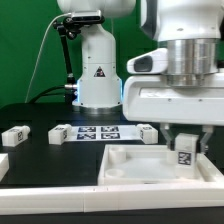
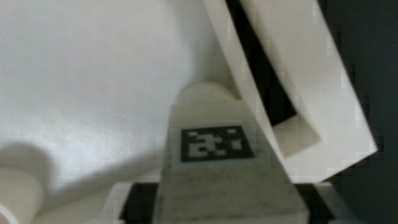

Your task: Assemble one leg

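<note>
My gripper (image 1: pixel 185 148) is shut on a small white leg (image 1: pixel 185 154) with a black-and-white tag. It holds the leg upright over the exterior view's right part of the large white tray-like panel (image 1: pixel 112 168). In the wrist view the leg (image 2: pixel 215 125) stands between my dark fingers (image 2: pixel 157 200), its tag facing the camera, my gripper (image 2: pixel 222 203) closed on its sides. The leg's far end points at the panel's flat inside, close to the raised rim (image 2: pixel 299 85). Whether the leg touches the panel cannot be told.
Three more tagged white legs lie on the black table: two at the exterior view's left (image 1: pixel 15 135) (image 1: pixel 60 132) and one behind the panel (image 1: pixel 148 131). The marker board (image 1: pixel 97 131) lies between them. The robot base (image 1: pixel 95 70) stands behind.
</note>
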